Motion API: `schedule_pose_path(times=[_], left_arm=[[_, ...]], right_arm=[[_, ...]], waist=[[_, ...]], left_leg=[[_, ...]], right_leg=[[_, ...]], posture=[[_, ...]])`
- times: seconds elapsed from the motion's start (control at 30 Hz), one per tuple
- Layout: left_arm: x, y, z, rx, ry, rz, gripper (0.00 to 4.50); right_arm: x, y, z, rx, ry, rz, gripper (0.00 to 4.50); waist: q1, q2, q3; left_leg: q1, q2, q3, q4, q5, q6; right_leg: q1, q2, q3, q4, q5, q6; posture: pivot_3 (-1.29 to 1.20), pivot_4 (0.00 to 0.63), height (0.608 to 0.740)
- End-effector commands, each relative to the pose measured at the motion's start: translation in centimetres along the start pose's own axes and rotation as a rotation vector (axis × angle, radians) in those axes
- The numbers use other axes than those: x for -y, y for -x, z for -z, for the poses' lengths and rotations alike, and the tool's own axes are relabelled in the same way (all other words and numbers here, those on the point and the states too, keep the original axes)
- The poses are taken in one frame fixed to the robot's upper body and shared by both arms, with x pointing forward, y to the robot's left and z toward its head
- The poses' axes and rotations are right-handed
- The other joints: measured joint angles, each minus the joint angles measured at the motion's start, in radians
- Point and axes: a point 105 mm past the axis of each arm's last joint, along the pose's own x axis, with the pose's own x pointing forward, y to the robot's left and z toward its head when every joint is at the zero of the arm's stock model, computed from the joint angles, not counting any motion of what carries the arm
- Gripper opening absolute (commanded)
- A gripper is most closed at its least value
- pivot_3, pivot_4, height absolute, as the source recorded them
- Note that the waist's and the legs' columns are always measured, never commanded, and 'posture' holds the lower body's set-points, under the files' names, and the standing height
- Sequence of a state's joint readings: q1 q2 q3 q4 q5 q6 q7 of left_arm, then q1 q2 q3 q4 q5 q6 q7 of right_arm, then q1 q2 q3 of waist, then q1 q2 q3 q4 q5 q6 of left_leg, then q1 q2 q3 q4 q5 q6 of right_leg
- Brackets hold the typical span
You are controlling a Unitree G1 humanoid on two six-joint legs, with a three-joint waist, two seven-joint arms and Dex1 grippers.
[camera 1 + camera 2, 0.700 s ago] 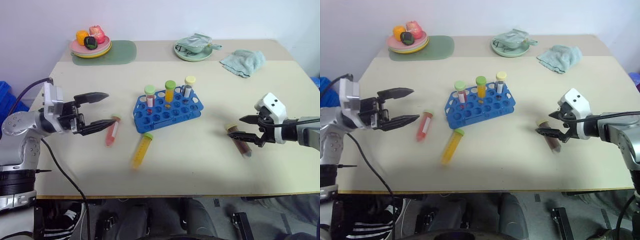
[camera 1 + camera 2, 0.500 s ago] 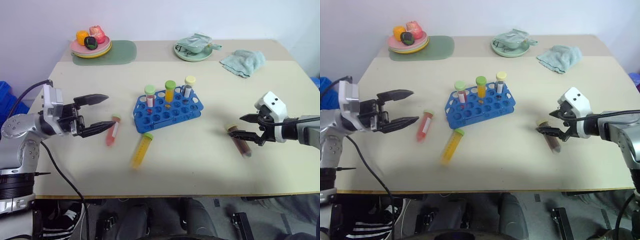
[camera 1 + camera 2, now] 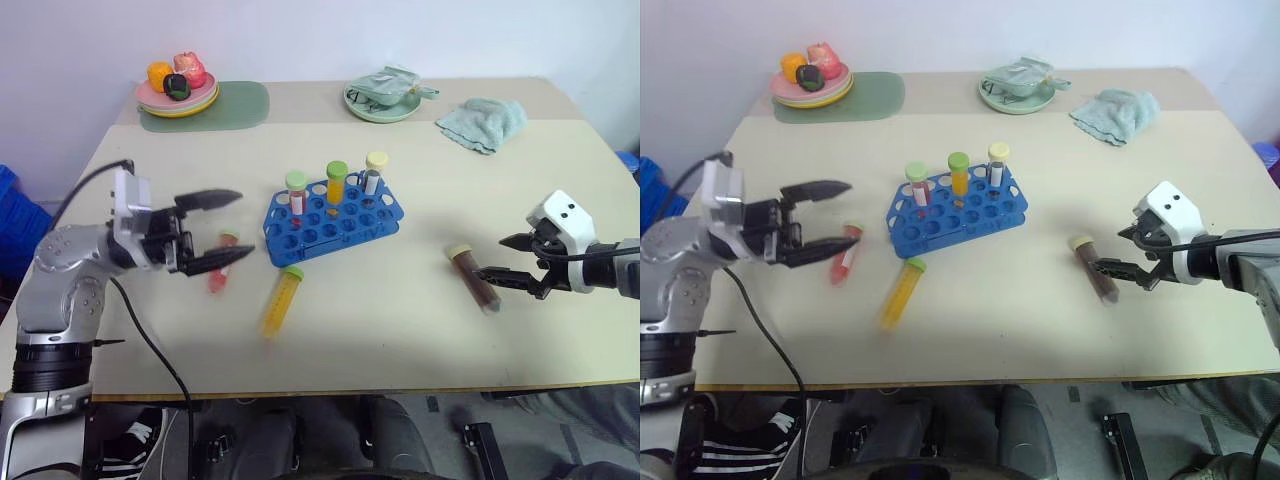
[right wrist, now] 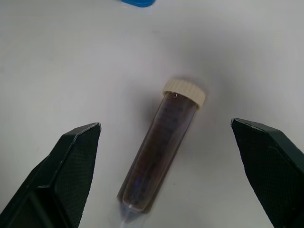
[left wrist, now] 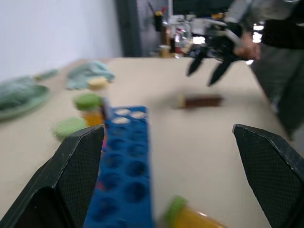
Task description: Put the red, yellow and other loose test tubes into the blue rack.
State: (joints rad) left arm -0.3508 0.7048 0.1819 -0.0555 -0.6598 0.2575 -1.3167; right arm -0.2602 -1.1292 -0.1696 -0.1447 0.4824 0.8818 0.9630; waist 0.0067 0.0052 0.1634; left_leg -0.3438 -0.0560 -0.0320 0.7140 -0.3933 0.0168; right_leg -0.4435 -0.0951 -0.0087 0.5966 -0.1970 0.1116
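Hovering apart — right gripper's (image 3: 512, 259) fingers over brown tube (image 3: 474, 280)

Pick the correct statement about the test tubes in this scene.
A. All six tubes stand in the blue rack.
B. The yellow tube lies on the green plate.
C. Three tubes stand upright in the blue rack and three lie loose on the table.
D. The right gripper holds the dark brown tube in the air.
C: three capped tubes stand in the blue rack, while the red tube, the yellow tube and the dark brown tube lie flat on the table.
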Motion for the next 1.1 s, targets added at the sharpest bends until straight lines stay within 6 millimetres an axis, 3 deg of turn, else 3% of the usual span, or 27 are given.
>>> schedule_pose_path(times=[0.03, 0.2, 0.57, 0.73, 1.1], left_arm=[[0.6, -0.6, -1.1, 0.029, -0.031, 0.032, 4.41], [1.1, -0.4, -1.3, 0.011, -0.014, 0.065, 4.41], [1.0, -1.6, -0.7, 0.049, -0.004, 0.077, 4.41], [0.8, -2.0, 0.0, 0.068, 0.005, 0.082, 4.41], [1.6, -2.8, 0.2, 0.085, 0.014, 0.077, 4.41]], right_arm=[[1.3, 0.6, -0.6, 0.003, 0.020, 0.046, 4.50], [2.3, 0.6, 0.5, -0.098, -0.062, 0.099, 4.50], [2.7, 0.9, -2.8, -0.112, -0.457, 0.167, 4.50], [0.9, 0.2, -2.9, -0.165, -0.453, 0.110, 4.50], [-0.9, -1.1, -2.5, -0.289, -0.361, 0.112, 4.50]], waist=[[0.003, 0.000, 0.000], [0.004, 0.000, 0.000], [0.004, 0.002, 0.001], [0.006, 0.002, 0.001], [0.003, 0.002, 0.001]], left_leg=[[0.000, 0.000, 0.000, 0.000, 0.000, 0.000], [0.000, 0.000, 0.000, 0.000, 0.000, 0.000], [0.000, 0.000, 0.000, 0.000, 0.000, 0.000], [-0.007, -0.001, -0.002, 0.001, 0.000, 0.000], [-0.012, -0.001, -0.001, 0.003, 0.001, -0.001]], right_leg=[[0.000, 0.000, 0.000, 0.000, 0.000, 0.000], [0.000, 0.000, 0.000, 0.000, 0.000, 0.000], [0.000, -0.001, 0.000, 0.000, 0.000, 0.000], [-0.005, -0.001, -0.001, 0.000, 0.000, 0.000], [-0.011, -0.001, -0.001, 0.002, 0.000, 0.000]], posture=[[0.00, 0.150, 0.740], [0.00, 0.150, 0.740], [0.00, 0.150, 0.740], [0.00, 0.150, 0.740], [0.00, 0.150, 0.740]])
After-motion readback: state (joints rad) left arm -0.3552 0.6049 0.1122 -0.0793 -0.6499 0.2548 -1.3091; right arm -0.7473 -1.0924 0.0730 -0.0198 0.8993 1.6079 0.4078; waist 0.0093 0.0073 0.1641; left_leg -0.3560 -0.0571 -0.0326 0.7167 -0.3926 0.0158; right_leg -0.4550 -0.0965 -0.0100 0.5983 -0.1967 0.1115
